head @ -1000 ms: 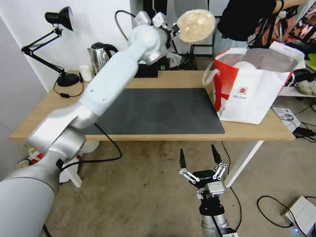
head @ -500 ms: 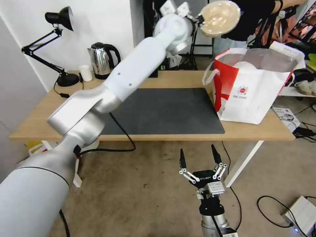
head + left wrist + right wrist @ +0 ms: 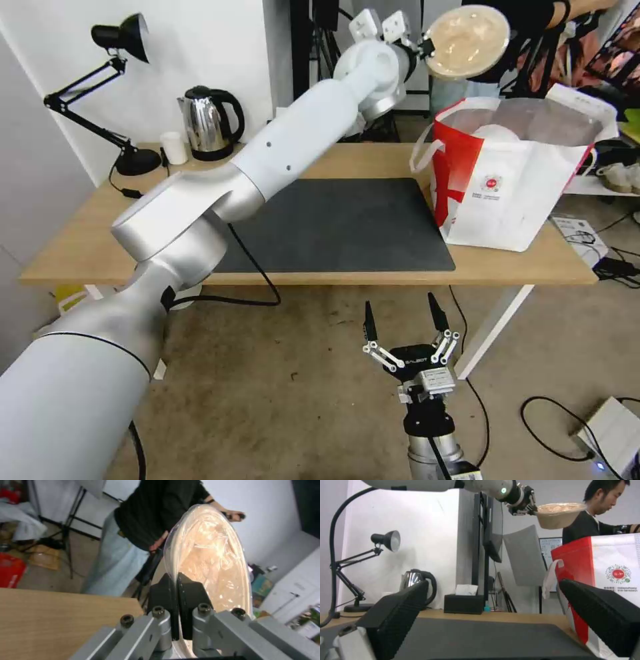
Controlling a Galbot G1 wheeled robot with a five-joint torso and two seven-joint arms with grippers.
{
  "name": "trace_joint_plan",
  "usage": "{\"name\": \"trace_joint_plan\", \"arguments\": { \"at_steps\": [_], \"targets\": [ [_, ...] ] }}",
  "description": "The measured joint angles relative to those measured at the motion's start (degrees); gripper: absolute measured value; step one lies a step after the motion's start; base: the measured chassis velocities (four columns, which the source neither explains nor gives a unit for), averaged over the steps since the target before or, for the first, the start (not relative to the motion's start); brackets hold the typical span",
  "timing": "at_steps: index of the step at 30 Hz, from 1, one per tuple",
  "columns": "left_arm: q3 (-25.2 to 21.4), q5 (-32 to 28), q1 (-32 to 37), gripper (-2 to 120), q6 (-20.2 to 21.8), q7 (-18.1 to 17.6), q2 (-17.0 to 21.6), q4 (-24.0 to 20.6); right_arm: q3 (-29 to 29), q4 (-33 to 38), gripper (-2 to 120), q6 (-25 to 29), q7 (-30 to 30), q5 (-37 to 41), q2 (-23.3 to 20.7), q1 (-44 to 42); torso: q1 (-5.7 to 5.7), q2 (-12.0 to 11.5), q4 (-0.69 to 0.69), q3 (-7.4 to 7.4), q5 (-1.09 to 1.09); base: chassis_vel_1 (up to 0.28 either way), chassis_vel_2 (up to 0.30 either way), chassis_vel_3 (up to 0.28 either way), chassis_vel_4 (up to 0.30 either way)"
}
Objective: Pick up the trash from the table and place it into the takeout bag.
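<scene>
My left gripper [image 3: 424,47], clenched on rim of beige round pulp bowl [image 3: 468,41], has carried it rightward; now high near white-and-red takeout bag [image 3: 527,173] mouth, drop probably soon. Right gripper [image 3: 402,319] idle, spread.

table [image 3: 87,247]: mat [image 3: 333,223] lay on its middle
takeout bag [image 3: 513,193]: stood on table's right end, just right of mat
pulp bowl [image 3: 467,41]: held aloft by left gripper [image 3: 424,47], above bag's rear left edge
kettle [image 3: 210,123], lamp [image 3: 127,100]: rear left of table
right gripper [image 3: 402,319]: low, before table's front edge
</scene>
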Motion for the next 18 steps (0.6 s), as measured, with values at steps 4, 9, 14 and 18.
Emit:
{"name": "trace_joint_plan", "arguments": {
  "at_steps": [4, 9, 14, 18],
  "targets": [
    [1.6, -0.5, 0.5, 0, -0.7, 4.1, 0.0, 0.3, 0.0, 0.0, 100, 0.0, 0.0, 0.0, 0.0, 0.0, 0.0, 0.0, -0.01, 0.0, 0.0, 0.0, 0.0, 0.0, 0.0],
    [3.2, -0.8, 0.9, 0, -1.4, 7.2, 0.0, 0.7, 0.0, 0.0, 100, 0.0, 0.0, 0.0, 0.0, 0.0, 0.0, 0.0, -0.01, 0.0, 0.0, 0.0, 0.0, 0.0, 0.0],
    [3.8, -1.2, 1.1, 0, -1.5, 10.3, 0.1, 0.8, 0.0, 0.0, 100, 0.0, 0.0, 0.0, 0.0, 0.0, 0.0, 0.0, -0.01, 0.0, 0.0, 0.0, 0.0, 0.0, 0.0],
    [4.6, -1.5, 1.3, 0, -1.5, 12.8, 0.1, 1.3, 0.0, 0.0, 100, 0.0, 0.0, 0.0, 0.0, 0.0, 0.0, 0.0, -0.01, 0.0, 0.0, 0.0, 0.0, 0.0, 0.0]
  ]
}}
